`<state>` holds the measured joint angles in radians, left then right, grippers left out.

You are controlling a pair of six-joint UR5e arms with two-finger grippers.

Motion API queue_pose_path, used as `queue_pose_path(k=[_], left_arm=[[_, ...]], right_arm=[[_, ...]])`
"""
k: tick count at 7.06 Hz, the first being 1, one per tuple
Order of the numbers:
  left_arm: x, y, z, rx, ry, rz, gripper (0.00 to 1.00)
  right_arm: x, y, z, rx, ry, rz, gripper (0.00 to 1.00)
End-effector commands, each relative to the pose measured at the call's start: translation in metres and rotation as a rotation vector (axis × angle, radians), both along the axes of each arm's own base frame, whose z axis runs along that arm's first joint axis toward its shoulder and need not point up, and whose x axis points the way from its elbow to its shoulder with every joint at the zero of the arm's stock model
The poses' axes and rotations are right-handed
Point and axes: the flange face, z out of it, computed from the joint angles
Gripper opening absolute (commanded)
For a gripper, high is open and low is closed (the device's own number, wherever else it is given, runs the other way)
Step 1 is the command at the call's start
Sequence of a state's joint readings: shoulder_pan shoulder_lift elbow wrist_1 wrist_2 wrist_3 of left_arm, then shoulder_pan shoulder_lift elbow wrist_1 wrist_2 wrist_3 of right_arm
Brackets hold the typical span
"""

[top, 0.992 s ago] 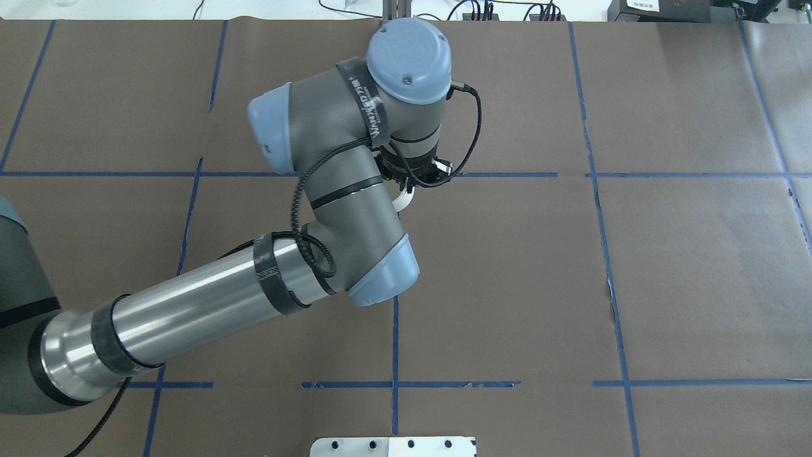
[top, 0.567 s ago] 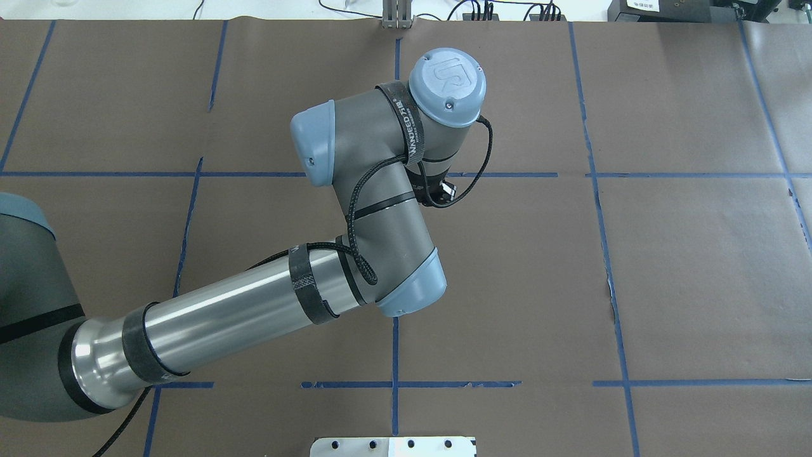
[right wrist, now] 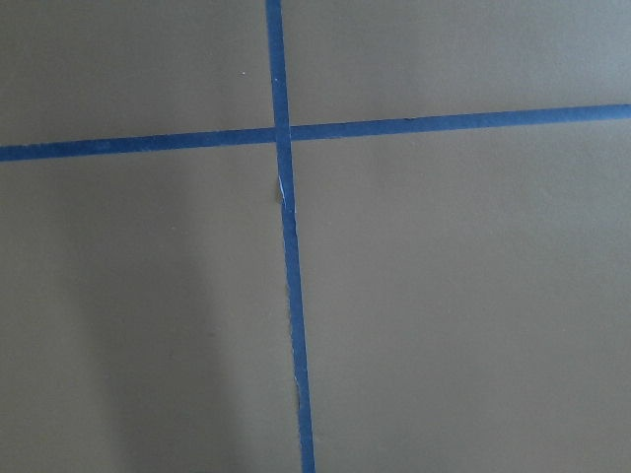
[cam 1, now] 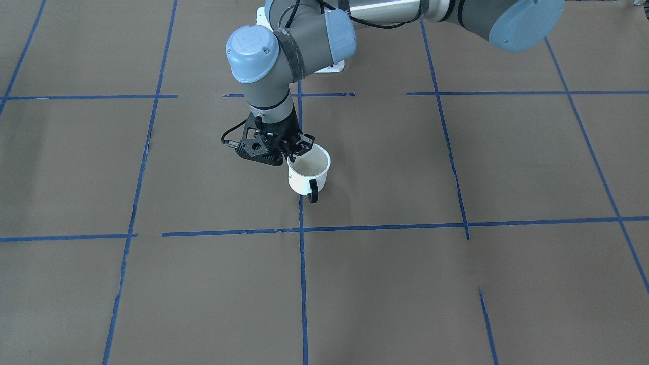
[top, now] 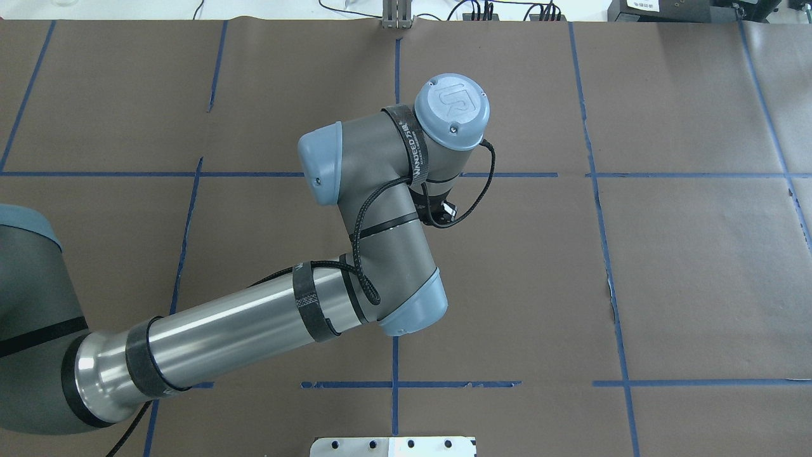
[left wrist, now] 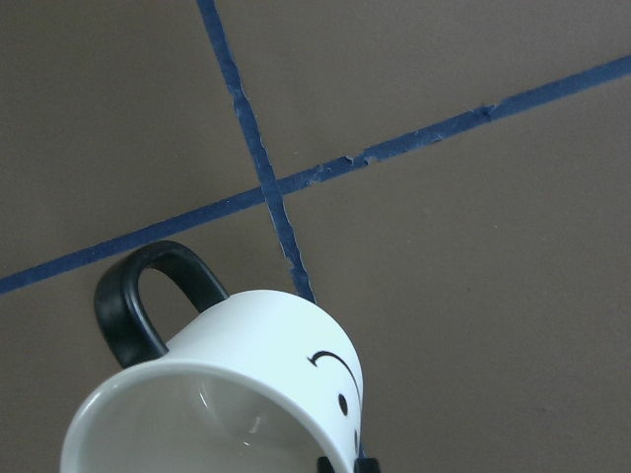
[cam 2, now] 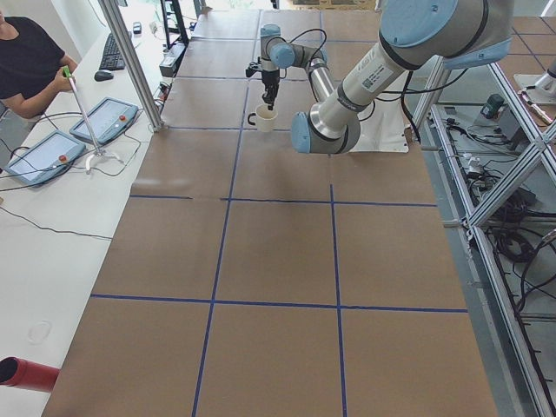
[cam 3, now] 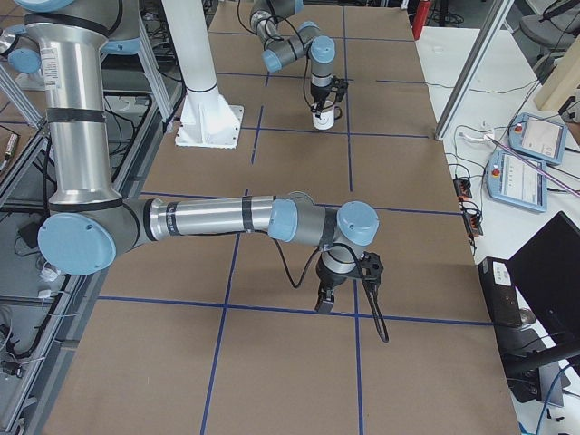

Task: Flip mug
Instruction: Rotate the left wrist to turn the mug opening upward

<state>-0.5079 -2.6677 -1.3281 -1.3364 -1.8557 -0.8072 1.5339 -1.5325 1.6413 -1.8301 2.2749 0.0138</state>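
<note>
Pinching the rim of the mug (cam 1: 300,183) just above centre of the front view, your left gripper (cam 1: 299,148) has it mouth up, dark handle (cam 1: 313,192) toward the camera, nothing inside; the flip looks done, so next you set it squarely and let go. I cannot tell if its base touches the table (cam 1: 456,284). Farther off, low in the right-side view, your right gripper (cam 3: 324,304) hangs, and whether it is open or closed I cannot tell

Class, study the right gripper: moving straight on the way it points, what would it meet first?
The right gripper points down; it would likely first meet the brown table cover near a blue tape crossing.
</note>
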Motion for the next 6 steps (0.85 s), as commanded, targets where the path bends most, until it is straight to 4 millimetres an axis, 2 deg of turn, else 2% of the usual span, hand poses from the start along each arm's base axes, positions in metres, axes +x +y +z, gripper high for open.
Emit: queue_pose_path(k=[1, 2, 3, 4, 6], left_arm=[[0.011, 0.016, 0.003, -0.002, 0.001, 0.027, 0.0], [0.014, 0.021, 0.003, -0.002, 0.001, 0.035, 0.0], [0.02, 0.029, 0.008, -0.008, -0.003, 0.047, 0.46], [0.019, 0.031, 0.01, -0.007, 0.001, 0.048, 0.99], [0.01, 0.034, -0.003, 0.008, 0.028, 0.045, 1.0]], right_arm=[[0.0, 0.0, 0.0, 0.0, 0.0, 0.0, 1.0], [0.0, 0.0, 0.0, 0.0, 0.0, 0.0, 1.0], [0.0, 0.0, 0.0, 0.0, 0.0, 0.0, 1.0], [0.0, 0.0, 0.0, 0.0, 0.0, 0.0, 1.0], [0.0, 0.0, 0.0, 0.0, 0.0, 0.0, 1.0]])
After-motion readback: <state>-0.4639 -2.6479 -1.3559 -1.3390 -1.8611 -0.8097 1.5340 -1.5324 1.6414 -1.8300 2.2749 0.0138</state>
